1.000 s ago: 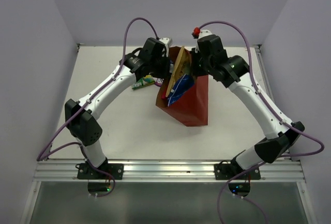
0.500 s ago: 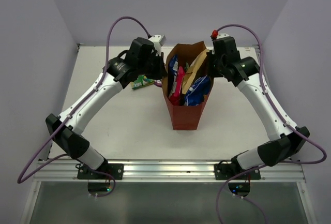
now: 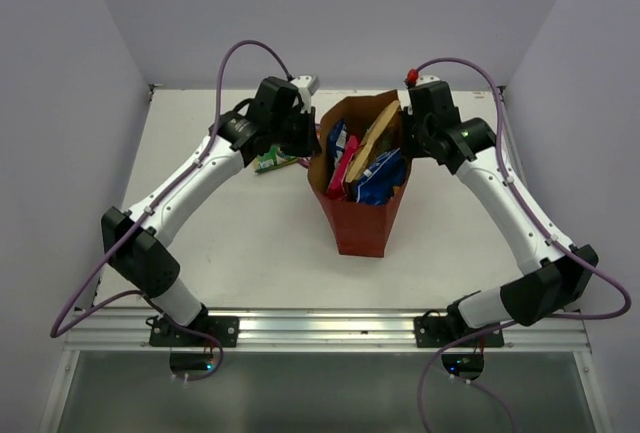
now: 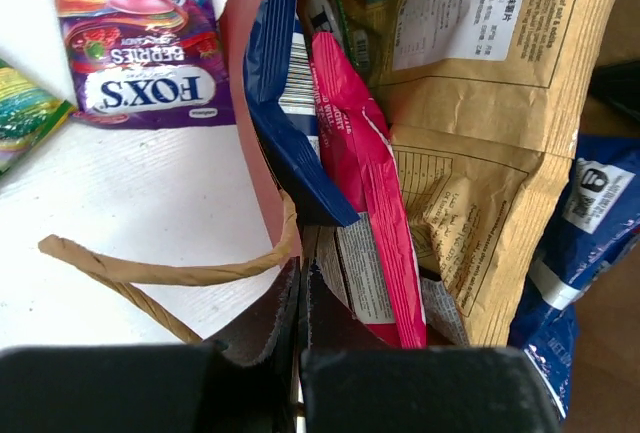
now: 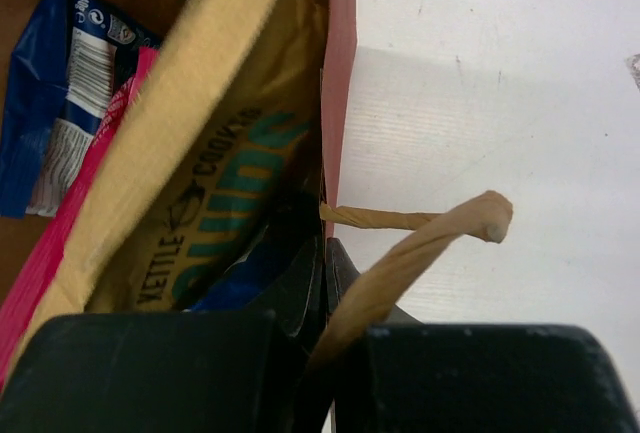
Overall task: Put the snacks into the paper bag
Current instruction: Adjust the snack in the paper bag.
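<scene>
Low in the top view, left arm (image 3: 190,188) and right arm (image 3: 510,203) reach up-frame over the table (image 3: 250,253) to the paper bag (image 3: 358,223), which stands upright at frame centre with its mouth open. Left jaws are pinched tight on the bag's left wall at the rim, bottom centre of the left wrist view, with the twine handle (image 4: 170,273) looping out beside them. Right jaws are shut flat on the right wall the same way. We read this as both arms holding the mouth spread and the bag standing, so packets drop in without tipping it. Inside, on edge and side by side: pink packet (image 4: 365,173), tan packet (image 4: 480,123), blue-and-white packet (image 4: 285,103). Further up, outside on the table, the purple candy packet (image 4: 140,43) lies just beside the bag wall, upper left of the left wrist view, with the green packet (image 3: 272,161) next to it. We judge it nearly done, with at least two snacks out; one arm must release to fetch them, and the bag may slump
</scene>
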`<state>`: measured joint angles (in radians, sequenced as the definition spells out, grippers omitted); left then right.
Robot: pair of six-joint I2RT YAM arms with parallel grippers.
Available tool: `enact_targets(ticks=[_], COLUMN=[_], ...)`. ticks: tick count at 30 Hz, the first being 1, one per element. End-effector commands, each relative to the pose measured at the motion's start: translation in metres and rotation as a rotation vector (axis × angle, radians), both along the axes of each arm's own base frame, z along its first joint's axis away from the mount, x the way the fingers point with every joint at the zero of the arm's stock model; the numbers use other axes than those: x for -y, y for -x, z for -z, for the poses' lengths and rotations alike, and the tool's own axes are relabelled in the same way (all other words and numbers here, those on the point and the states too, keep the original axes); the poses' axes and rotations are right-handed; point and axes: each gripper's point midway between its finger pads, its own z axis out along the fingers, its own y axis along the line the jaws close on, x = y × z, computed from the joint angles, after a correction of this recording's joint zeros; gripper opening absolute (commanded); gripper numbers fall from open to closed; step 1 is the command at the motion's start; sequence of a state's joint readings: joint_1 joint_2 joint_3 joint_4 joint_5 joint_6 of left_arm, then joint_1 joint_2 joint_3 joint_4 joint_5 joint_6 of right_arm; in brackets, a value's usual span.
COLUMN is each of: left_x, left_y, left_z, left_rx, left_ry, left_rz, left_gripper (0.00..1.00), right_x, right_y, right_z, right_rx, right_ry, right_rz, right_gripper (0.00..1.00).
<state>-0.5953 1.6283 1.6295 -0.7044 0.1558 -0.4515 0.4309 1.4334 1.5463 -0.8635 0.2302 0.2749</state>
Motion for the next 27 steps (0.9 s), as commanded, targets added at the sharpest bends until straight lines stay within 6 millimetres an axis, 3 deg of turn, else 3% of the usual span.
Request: enact_targets(ticks=[1,6,7,11,15,18,21,22,23,25,27], left_x=[0.017,0.011,0.011,0.019,0.036,0.038,0.033,0.031,0.028,0.017,0.005], left_y=[0.011,0.019,0.019,0.014,0.008,0.001,-0.001,-0.001,-0.002,-0.004,-0.005], left_z=[-0.046,-0.061,-0.067,-0.059,-0.054,-0.052,-0.060,-0.066,-0.069,-0.088,-0.107], left_rx=[0.093,0.121,0.138,0.119,0.111,0.120,0.152,0.169,0.186,0.239,0.301], left_ry=[0.073,0.083,0.094,0.103,0.127,0.115,0.108,0.107,0.097,0.086,0.075], left_rz=[0.078,0.069,0.068,0.079,0.101,0.086,0.070,0.066,0.060,0.021,-0.013], left_gripper=[0.00,0.00,0.00,0.00,0.00,0.02,0.18,0.32,0.39,0.57,0.66], right_x=[0.007,0.003,0.005,0.025,0.042,0.043,0.045,0.044,0.043,0.042,0.039], right_y=[-0.008,-0.001,0.000,0.004,0.003,0.006,0.009,0.010,0.011,0.012,0.017], right_z=[-0.016,-0.019,-0.023,-0.040,-0.028,-0.013,-0.010,-0.014,-0.018,-0.030,-0.038], right_rx=[0.079,0.068,0.076,0.139,0.115,0.081,0.068,0.076,0.084,0.107,0.113], right_ry=[0.007,-0.020,-0.019,0.031,0.070,0.078,0.077,0.069,0.059,0.037,0.011], right_rz=[0.024,-0.001,0.005,0.061,0.106,0.110,0.116,0.117,0.114,0.116,0.103], right_gripper=[0.00,0.00,0.00,0.00,0.00,0.02,0.13,0.17,0.25,0.34,0.46])
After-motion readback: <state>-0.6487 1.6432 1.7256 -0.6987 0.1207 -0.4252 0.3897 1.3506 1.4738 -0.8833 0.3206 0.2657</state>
